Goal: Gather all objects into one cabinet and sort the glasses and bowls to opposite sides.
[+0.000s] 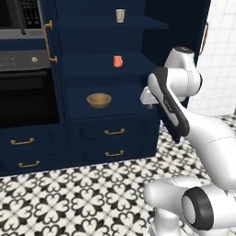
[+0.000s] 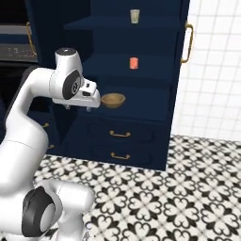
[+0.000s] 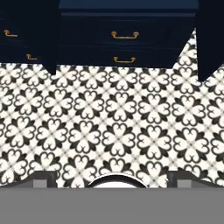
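Left base view sets the tall dark navy cabinet [image 1: 110, 69] straight ahead with its shelves exposed: the small beige mug [image 1: 120, 15] stands on the top shelf, the plain orange-red mug [image 1: 118, 61] on the shelf below it, and the wide shallow tan wooden bowl [image 1: 99, 100] on the lowest shelf, left of centre. All three sit in one column, each on its own level — so nothing is yet sorted to opposite sides of a single shelf. I cannot see a blue bowl in these pictures.

From the right base view, the gripper [image 2: 77, 107] hangs well short of the lowest shelf, level with the wooden bowl and to its left, pointing down at the patterned black-and-white floor tiles [image 3: 113, 131]. Its jaws are spread wide and hold nothing. The bowl lies beyond and beside the hand, so I judge a reach would need the wrist turned towards the shelf. Brass-handled drawers [image 1: 114, 132] sit beneath — clear of the path.
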